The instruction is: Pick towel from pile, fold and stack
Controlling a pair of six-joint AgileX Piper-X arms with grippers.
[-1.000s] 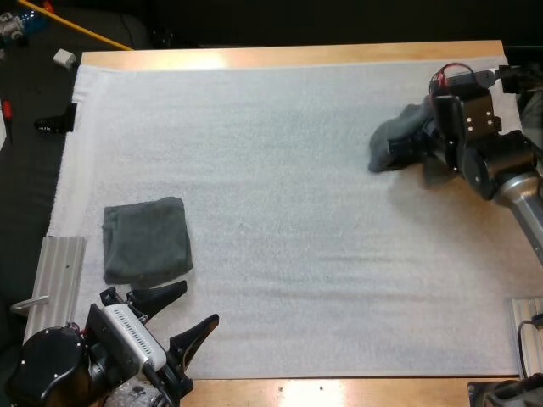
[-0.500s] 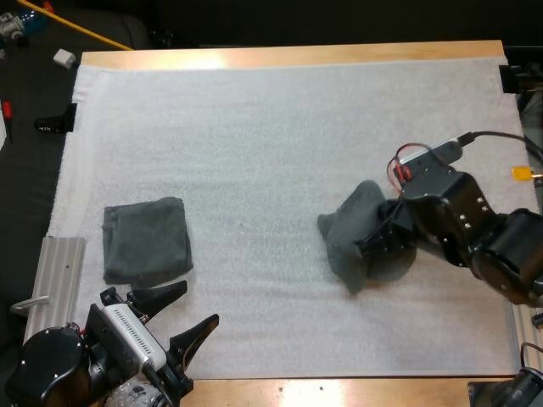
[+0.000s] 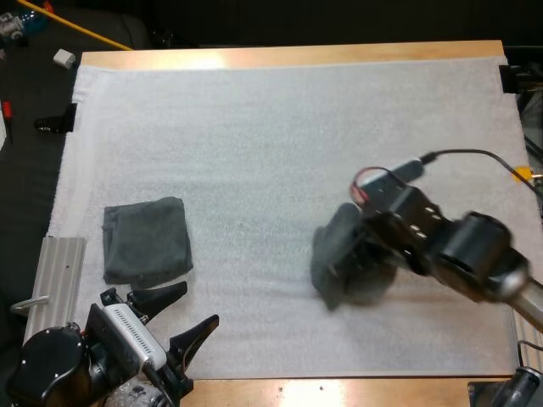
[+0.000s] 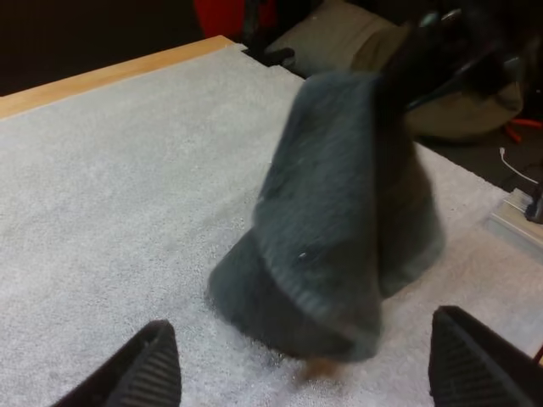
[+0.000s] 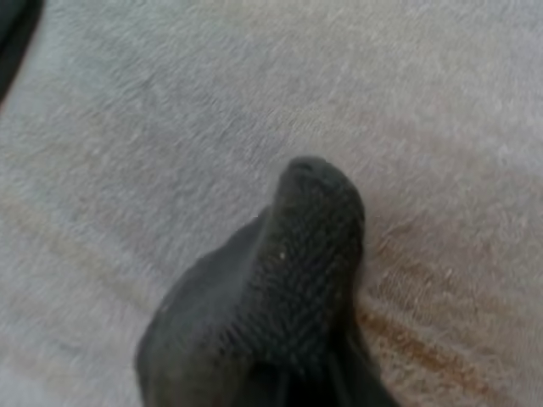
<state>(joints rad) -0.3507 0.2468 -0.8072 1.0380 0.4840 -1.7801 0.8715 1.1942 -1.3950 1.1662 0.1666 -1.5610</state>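
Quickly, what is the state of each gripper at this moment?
Left gripper: open, holding nothing.
Right gripper: closed on the dark grey-green towel, which hangs from it.

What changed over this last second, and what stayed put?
The right gripper, jaws shut on the crumpled towel, carried it from the far right of the mat leftwards, towards the middle and the near side. The folded towel and the open left gripper stayed where they were.
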